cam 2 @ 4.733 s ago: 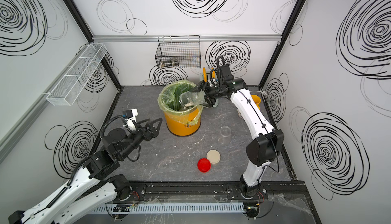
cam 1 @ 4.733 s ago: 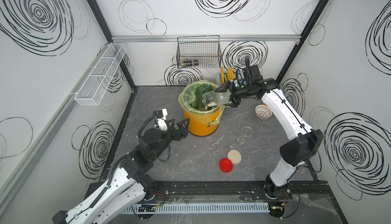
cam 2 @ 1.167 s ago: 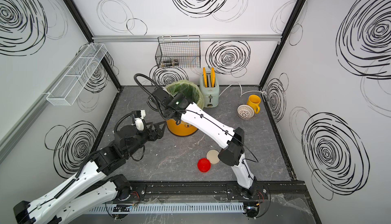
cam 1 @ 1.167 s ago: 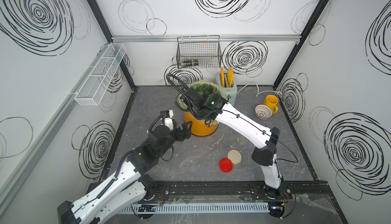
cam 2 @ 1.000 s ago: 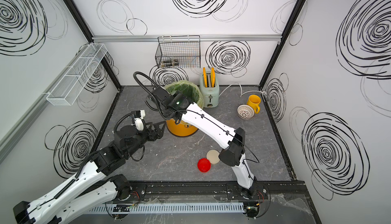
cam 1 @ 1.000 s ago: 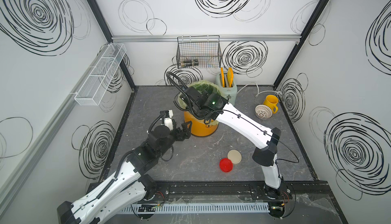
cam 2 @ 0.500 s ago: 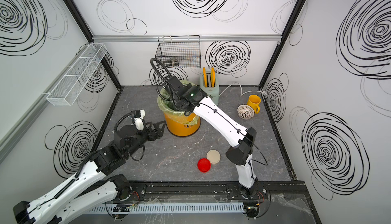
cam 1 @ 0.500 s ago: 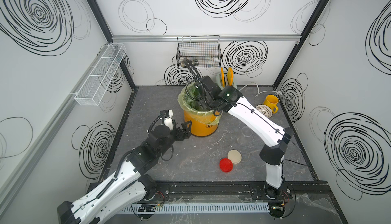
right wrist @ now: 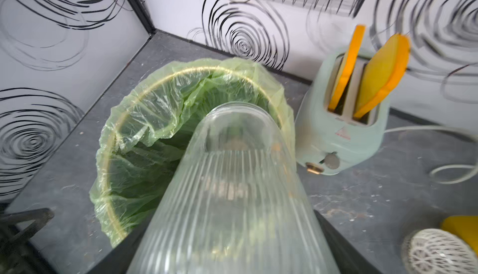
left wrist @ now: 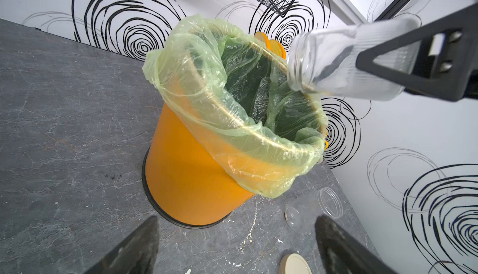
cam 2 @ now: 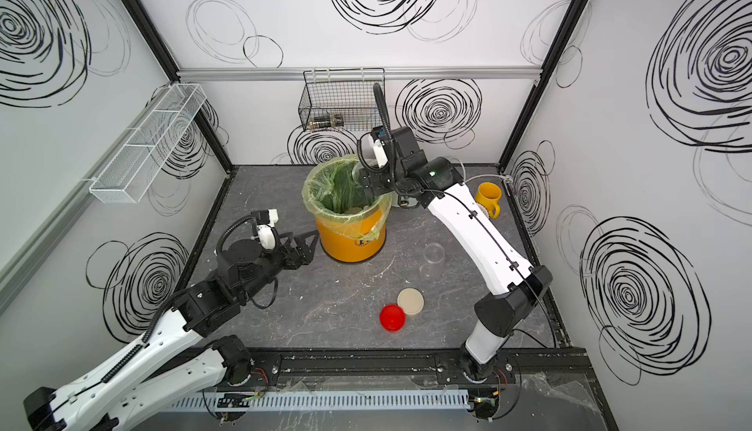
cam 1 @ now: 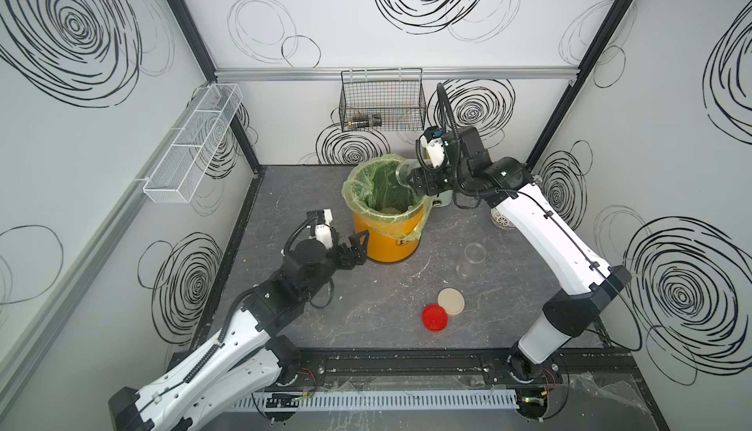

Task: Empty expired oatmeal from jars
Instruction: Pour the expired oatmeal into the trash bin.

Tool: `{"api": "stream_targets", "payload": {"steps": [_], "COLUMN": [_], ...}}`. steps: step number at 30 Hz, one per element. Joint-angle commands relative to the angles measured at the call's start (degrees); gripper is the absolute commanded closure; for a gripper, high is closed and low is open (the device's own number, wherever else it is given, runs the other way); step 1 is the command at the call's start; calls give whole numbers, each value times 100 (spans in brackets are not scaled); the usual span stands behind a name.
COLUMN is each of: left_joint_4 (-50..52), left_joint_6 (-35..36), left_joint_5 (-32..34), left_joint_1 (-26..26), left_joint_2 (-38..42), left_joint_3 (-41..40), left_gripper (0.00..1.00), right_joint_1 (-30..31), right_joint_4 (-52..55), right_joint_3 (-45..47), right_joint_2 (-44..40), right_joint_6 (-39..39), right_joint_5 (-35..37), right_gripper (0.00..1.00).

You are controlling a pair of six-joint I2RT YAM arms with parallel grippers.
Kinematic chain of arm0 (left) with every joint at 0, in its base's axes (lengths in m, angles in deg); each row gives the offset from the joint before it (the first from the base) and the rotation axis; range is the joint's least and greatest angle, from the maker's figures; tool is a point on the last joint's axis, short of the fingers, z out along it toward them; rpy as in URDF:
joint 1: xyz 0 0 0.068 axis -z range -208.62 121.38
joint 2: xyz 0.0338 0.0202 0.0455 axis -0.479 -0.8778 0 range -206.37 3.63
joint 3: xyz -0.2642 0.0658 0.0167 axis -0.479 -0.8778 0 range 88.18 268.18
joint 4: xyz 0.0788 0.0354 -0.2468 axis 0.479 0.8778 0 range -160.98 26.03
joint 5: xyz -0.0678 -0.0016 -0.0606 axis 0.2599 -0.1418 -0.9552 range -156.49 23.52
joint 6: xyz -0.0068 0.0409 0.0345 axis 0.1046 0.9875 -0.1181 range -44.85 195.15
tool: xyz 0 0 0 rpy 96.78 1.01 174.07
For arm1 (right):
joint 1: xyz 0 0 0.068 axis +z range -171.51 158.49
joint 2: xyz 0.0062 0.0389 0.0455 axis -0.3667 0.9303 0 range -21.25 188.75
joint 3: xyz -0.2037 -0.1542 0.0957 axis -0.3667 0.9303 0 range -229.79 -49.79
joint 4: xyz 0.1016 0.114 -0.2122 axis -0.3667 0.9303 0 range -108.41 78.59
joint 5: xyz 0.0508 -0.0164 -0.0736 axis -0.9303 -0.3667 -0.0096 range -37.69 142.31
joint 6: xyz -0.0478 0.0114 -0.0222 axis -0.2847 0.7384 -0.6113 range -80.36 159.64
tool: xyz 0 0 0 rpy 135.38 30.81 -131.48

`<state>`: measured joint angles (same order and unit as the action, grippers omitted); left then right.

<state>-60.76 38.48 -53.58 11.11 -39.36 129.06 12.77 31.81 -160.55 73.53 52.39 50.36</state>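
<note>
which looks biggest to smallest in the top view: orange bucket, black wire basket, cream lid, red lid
1. orange bucket
2. black wire basket, though it hangs higher up, so this is less sure
3. cream lid and red lid look alike, not ranked

Both arms stand on a black base rail (cam 1: 407, 362) dotted with small screws. The left arm (cam 1: 228, 347) and right arm (cam 1: 545, 225) share one build: long white shells between bulky matte-black joint housings. A black cable (cam 1: 203, 360) is clipped along each white link and, far from the rail, swells into a loose ribbed hose. A green light (cam 2: 432, 172) glows on one of the right arm's black housings. Farthest from the rail sit a white camera pod (cam 1: 323, 227) per wrist and the black left pincer (cam 1: 357, 248) and right pincer (cam 1: 415, 183), their fingers (left wrist: 439, 84) open triangular frames with two screw heads.
</note>
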Motion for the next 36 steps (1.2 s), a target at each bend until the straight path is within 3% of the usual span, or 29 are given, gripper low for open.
{"api": "stream_targets", "payload": {"steps": [1,5,11,18,26,30,36], "left_joint_4": [-121,-137,-374,-614,-640,-690,-890], "left_joint_6": [89,106,74,70,107,82,-16], "left_joint_5": [17,36,-7,28,-146,-266,-371], "left_joint_1": [27,34,33,1,-174,-226,-254], "left_joint_2": [18,10,-48,57,194,250,343], "left_joint_3": [190,201,166,-5,-63,-62,-253], "left_gripper": [4,4,4,4,4,4,4], "right_joint_1": [-593,-1361,-1967,-2007,-1556,-1517,-1440], "right_joint_4": [-807,-1902,-3008,-3244,-3201,-2553,-2872], "right_joint_3": [251,1238,2102,2085,2201,2016,2192], "right_joint_2": [-338,-805,-1146,-935,-787,-650,-777], "right_joint_6": [850,1970,3293,3998,4382,4267,4674], "right_joint_5": [-1871,-3404,-4392,-4920,-5177,-5219,-5233], "right_gripper": [100,100,100,100,100,100,100]}}
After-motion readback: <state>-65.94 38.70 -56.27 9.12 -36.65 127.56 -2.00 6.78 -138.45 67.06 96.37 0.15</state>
